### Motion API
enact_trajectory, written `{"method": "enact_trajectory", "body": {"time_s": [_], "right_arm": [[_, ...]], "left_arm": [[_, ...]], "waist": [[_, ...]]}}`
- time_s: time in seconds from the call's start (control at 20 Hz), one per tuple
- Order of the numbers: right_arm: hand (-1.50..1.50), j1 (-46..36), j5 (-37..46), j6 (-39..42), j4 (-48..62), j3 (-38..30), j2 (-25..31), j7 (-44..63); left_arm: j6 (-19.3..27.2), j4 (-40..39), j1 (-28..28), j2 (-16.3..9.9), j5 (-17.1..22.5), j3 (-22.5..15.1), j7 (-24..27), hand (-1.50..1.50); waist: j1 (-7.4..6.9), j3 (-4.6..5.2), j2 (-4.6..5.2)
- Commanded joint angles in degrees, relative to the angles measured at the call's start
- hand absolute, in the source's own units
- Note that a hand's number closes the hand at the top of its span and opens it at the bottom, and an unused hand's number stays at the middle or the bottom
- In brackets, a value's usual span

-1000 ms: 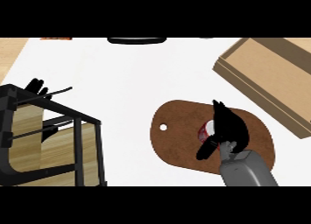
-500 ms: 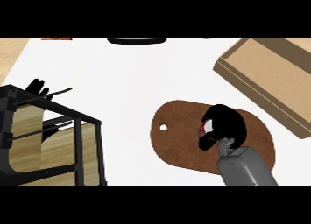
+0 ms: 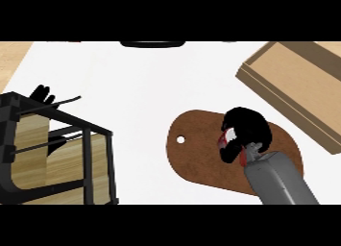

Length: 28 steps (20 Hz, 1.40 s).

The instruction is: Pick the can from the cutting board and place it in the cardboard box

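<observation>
can – red sliver, wrapped by curled right robot hand, over cutting board

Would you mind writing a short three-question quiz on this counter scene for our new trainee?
1. True or false: the can already lies inside the cardboard box.
2. Which hand is curled round the can: A) left, B) right?
3. Fill in: the can is over the brown ____.

Key
1. False; it is still over the cutting board.
2. B; the right hand holds it, while the left hand rests open at the view's left.
3. Cutting board.
</observation>
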State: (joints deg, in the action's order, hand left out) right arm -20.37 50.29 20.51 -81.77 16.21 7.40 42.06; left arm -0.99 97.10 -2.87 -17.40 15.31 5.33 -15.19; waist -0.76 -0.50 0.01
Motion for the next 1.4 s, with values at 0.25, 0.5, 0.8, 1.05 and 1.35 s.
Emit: {"method": "enact_trajectory", "body": {"time_s": [0.25, 0.5, 0.8, 1.05, 1.35], "right_arm": [[1.5, -7.58, 1.62, -5.4, 13.13, 0.61, 10.08, -28.08], [1.5, -12.35, 1.91, -7.09, 9.01, -1.36, 9.85, -29.6], [1.5, -16.63, 0.67, -1.96, -8.12, -4.48, 9.01, -20.27], [1.5, -18.53, 2.46, -0.83, -17.08, -8.81, 9.54, -11.27], [1.5, -20.89, 2.89, -3.81, -9.59, -18.29, 15.25, -13.91]], "left_arm": [[0.43, -0.14, 0.74, 0.72, 1.03, 1.4, -2.35, 0.0], [-2.25, -1.83, 1.87, -0.04, 3.21, 3.48, -1.22, 0.0], [-1.97, -4.97, 0.91, -0.03, 1.56, 4.42, 0.68, 0.0], [-0.72, -0.55, 1.76, 0.9, 0.25, 2.68, -1.46, 0.0], [-1.85, 1.25, 4.07, 0.96, 1.0, 3.76, -1.48, 0.0]], "waist": [[-0.22, 0.45, 0.19], [0.24, 0.5, 0.02], [1.58, 0.59, -0.38], [1.41, 0.54, -0.41], [0.32, 0.5, -0.02]]}}
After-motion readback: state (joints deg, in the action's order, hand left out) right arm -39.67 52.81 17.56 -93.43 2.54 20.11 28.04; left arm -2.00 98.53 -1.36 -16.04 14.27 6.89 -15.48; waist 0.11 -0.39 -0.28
